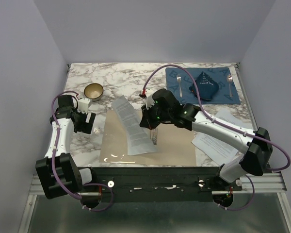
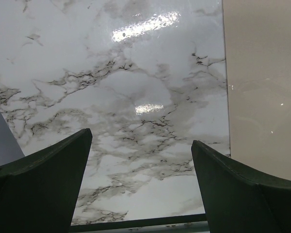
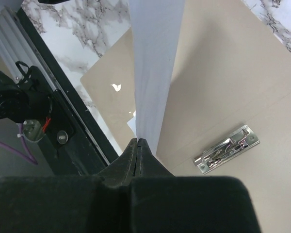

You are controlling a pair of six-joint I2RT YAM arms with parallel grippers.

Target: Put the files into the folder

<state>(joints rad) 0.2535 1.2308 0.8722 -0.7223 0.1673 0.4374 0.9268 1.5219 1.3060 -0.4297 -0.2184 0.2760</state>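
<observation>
- right now the right claw (image 3: 137, 141) is clamped on one edge of a sheet (image 3: 155, 73), which stands curled on its side over the folder (image 3: 218, 97).
- from above, the sheet's near end rests on the folder's left leaf and its far end pokes past the folder's far edge, over the table (image 2: 111, 97).
- the left claw (image 2: 140, 141) hangs wide apart over bare marble just beside the folder's left edge, holding nothing.
- to do this step well, i'd roll the wrist so the sheet falls flat, not folded.
- draw it toward the near edge until the far end comes inside the leaf, and square it to the spine.
- keep the fingers off the clip (image 3: 226, 148), and let go only once the paper lies down; it is thin and will likely slide or spring back.
- the idle left claw could pin a corner.
- count: one folder, one clip, one sheet in the grip.
- a loose pile (image 1: 211, 144) of more sheets lies on the right, partly under the arm; i cannot tell how many.
- also one bowl (image 1: 93, 91), one placemat (image 1: 172, 77), one napkin (image 1: 206, 85), one fork, one spoon (image 1: 179, 83).
</observation>
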